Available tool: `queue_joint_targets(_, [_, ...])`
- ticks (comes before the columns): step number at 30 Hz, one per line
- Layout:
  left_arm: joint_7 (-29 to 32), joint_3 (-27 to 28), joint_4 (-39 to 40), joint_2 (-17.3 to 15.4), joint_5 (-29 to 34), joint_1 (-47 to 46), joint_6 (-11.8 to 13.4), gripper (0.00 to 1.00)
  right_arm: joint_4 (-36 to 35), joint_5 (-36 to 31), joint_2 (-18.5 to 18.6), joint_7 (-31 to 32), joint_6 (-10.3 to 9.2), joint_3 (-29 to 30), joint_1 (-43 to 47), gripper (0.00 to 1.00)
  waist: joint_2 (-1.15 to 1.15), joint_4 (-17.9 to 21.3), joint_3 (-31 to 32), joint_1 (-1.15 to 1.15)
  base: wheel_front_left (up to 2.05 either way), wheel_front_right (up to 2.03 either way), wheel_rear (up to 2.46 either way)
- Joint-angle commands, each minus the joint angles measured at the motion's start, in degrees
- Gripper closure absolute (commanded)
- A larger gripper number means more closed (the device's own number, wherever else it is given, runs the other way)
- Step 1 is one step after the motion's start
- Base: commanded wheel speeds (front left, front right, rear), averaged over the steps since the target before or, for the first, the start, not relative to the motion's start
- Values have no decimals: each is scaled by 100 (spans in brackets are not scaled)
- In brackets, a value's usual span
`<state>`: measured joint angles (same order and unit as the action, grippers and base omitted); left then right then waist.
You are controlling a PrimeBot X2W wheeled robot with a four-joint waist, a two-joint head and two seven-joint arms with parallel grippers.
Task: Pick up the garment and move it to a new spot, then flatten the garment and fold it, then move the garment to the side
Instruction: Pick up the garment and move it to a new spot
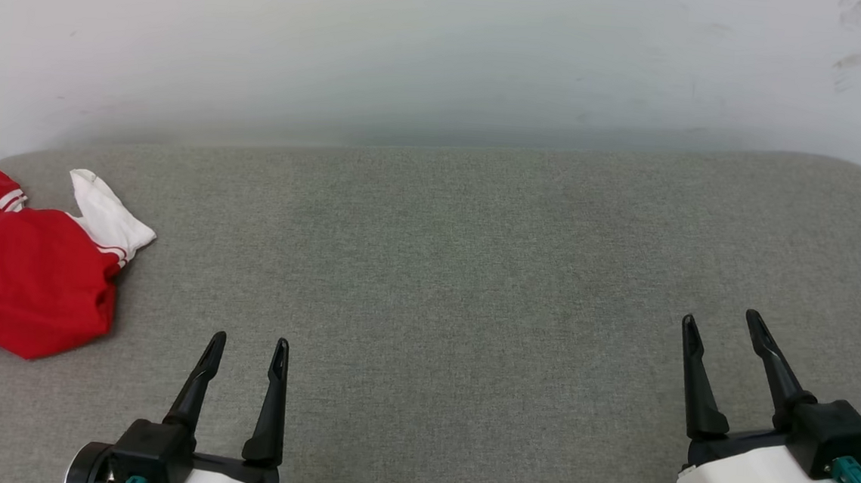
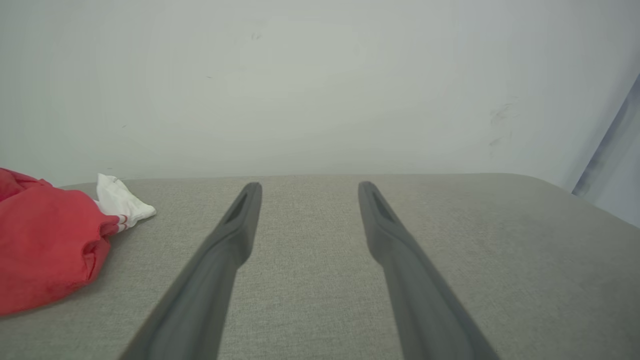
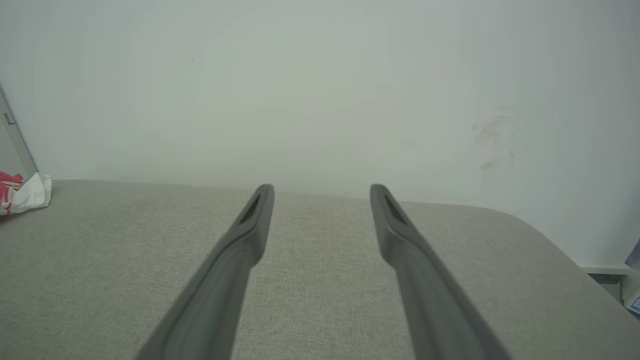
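The garment (image 1: 19, 266) is a bright red jersey with a white sleeve, lying crumpled at the far left edge of the grey surface. It also lies at the left of the left wrist view, garment (image 2: 45, 245), and only a small red-and-white part of it, garment (image 3: 27, 195), peeks in at the left of the right wrist view. My left gripper (image 1: 249, 342) hovers open to the right of it, with nothing between its fingers (image 2: 235, 225). My right gripper (image 1: 720, 319) stands open far off at the lower right, empty between its fingers (image 3: 400, 225).
A grey fabric-covered surface (image 1: 443, 273) with rounded corners spreads in front of me, backed by a pale wall (image 1: 444, 53). Its right edge drops off beside a baseboard (image 3: 605, 272).
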<state>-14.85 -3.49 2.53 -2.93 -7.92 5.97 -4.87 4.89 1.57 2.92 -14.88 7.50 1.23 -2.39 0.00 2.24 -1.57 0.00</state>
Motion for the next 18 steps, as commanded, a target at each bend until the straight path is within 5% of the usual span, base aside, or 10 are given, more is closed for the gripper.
queue_joint_targets(1, [-51, -7, 13, 6, 100, 56, -4, 0, 2, -83, -7, -44, -2, -10, -1, 0, 0, 2, -5, 0, 0, 0, 0])
queue_joint_targets(18, [-38, 184, -85, 5, 53, -86, -16, 0, -23, 45, -7, -34, -2, -162, 68, 0, 0, -352, -48, 0, 0, 0, 0])
